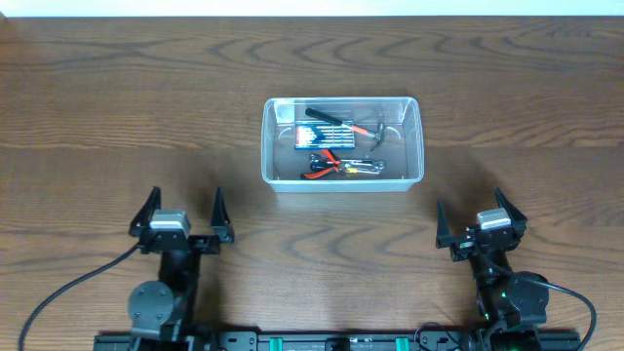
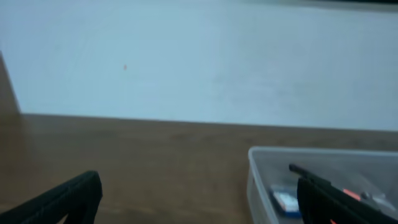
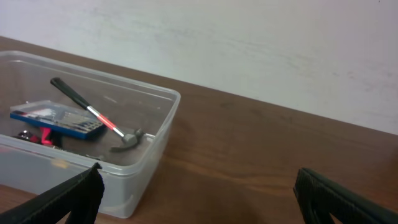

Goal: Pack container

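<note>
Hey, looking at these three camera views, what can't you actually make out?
Overhead: the small tools beside the red-handled pliers in the container are too small to name.
Left wrist: blurred; the container runs off the right edge, partly behind a finger of the left gripper.
Right wrist: the container's left end is cut off; the print on the blue case is too small to read.

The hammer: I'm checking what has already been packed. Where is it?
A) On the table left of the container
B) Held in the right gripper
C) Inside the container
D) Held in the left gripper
C: the hammer lies inside the container, while the left gripper and the right gripper are both open and empty, on the near side of the container.
</note>
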{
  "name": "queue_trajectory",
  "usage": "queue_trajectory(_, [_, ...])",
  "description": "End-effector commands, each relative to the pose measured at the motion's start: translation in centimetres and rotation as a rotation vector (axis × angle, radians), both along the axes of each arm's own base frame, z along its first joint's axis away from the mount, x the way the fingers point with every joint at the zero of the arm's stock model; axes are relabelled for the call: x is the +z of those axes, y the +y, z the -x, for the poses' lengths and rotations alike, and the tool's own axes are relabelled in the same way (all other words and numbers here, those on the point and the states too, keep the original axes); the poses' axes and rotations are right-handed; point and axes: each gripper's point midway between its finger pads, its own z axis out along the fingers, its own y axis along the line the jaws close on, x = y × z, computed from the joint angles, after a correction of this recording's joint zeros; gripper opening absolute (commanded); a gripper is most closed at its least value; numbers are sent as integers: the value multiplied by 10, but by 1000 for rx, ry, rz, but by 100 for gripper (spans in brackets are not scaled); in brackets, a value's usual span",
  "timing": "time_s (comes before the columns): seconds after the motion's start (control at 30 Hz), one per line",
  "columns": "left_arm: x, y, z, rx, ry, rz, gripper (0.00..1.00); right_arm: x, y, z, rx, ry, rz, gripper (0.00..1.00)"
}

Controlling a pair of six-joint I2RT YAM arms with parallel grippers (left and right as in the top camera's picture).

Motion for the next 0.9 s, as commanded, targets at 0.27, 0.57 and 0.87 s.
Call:
queue_trajectory(0.27, [-80, -6, -2, -29, 206, -1, 98, -1, -2, 0, -7, 2, -15, 99])
queue_trajectory(0.57, [-80, -6, -2, -31, 206, 3, 99, -1, -2, 0, -8, 2, -15, 99])
queue_trajectory(0.87, [-80, -6, -2, -30, 209, 2, 98, -1, -2, 0, -8, 2, -15, 99])
